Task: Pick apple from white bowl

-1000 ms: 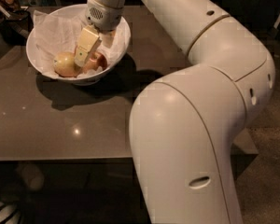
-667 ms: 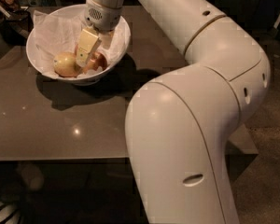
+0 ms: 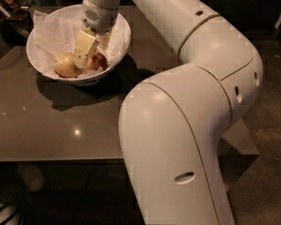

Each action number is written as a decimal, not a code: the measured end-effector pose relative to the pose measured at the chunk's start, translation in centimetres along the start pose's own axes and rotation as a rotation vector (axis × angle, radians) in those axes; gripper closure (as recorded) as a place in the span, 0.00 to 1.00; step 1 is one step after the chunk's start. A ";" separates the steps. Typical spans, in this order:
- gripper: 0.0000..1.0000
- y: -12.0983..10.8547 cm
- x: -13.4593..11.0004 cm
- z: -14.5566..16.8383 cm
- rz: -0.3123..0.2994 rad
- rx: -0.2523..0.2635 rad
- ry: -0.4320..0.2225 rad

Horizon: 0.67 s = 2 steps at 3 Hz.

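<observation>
The white bowl stands on the dark table at the upper left, lined with crumpled white paper. At least three apples lie in it: a yellow apple on the left, a reddish apple right beside it and one mostly hidden behind the gripper. My gripper reaches down into the bowl from above. It sits at the apples, between the yellow one and the reddish one, touching or nearly touching the reddish apple. Part of the reddish apple is hidden behind the gripper.
The glossy brown table runs to a front edge near the lower left. My large white arm fills the right and centre of the view. Dark objects lie on the table behind the bowl at the far left.
The gripper has stayed in the bowl at the apples. The arm's elbow has shifted slightly. The apples have not moved.
</observation>
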<state>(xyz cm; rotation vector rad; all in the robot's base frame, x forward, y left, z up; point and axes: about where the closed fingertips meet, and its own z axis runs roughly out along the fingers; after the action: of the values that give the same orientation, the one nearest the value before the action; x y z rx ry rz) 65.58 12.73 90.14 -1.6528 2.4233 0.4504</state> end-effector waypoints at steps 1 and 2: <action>0.24 -0.1 0.5 0.7 0.006 -0.009 0.004; 0.23 -0.1 1.0 1.3 0.014 -0.020 0.007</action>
<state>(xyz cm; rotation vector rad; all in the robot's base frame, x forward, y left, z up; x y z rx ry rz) 65.30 12.22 88.61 -1.6484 2.4450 0.4733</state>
